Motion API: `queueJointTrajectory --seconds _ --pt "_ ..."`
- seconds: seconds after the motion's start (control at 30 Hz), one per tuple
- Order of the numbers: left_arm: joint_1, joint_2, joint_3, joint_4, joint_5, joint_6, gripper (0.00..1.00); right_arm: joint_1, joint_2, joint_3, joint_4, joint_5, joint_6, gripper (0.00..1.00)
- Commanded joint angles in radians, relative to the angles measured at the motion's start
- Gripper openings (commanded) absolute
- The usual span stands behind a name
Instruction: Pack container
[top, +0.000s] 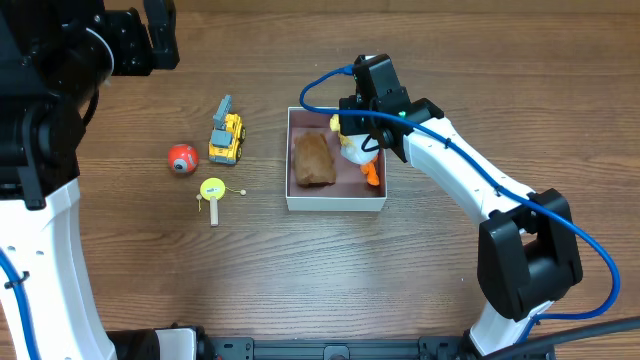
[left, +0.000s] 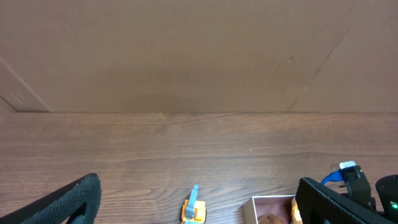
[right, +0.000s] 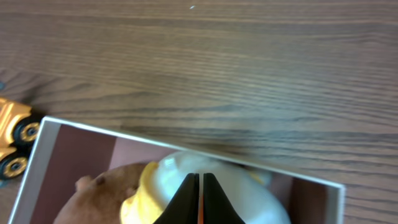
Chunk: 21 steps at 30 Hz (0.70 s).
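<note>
Placing step — right gripper (right: 200, 182), jaws clamped on the duck toy (top: 350, 152), hangs over the container (top: 335, 205); next, lower and release. Left gripper (left: 199, 182) idle — jaws wide.

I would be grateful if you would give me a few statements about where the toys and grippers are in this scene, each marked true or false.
1. The brown toy lies inside the container. True.
2. The yellow truck is packed in the container. False: it stands on the table, left of the container.
3. The left gripper is open and holds nothing. True.
4. The red ball sits right of the container. False: it is to the left, beyond the truck.
5. The right gripper is over the container, shut on the white and yellow duck toy. True, as far as the wrist view shows.
</note>
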<state>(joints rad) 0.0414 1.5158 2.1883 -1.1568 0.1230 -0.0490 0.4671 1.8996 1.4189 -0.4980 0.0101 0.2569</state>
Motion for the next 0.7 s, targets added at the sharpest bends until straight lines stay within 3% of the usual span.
queueJointTrajectory --seconds 0.0,0.67 --pt "0.004 0.001 0.006 0.001 -0.003 0.019 1.0 0.014 0.033 0.003 -0.008 -0.115 0.01 0.04" --pt "0.004 0.001 0.006 0.001 -0.003 0.019 1.0 0.082 0.082 0.002 -0.047 -0.098 0.002 0.04"
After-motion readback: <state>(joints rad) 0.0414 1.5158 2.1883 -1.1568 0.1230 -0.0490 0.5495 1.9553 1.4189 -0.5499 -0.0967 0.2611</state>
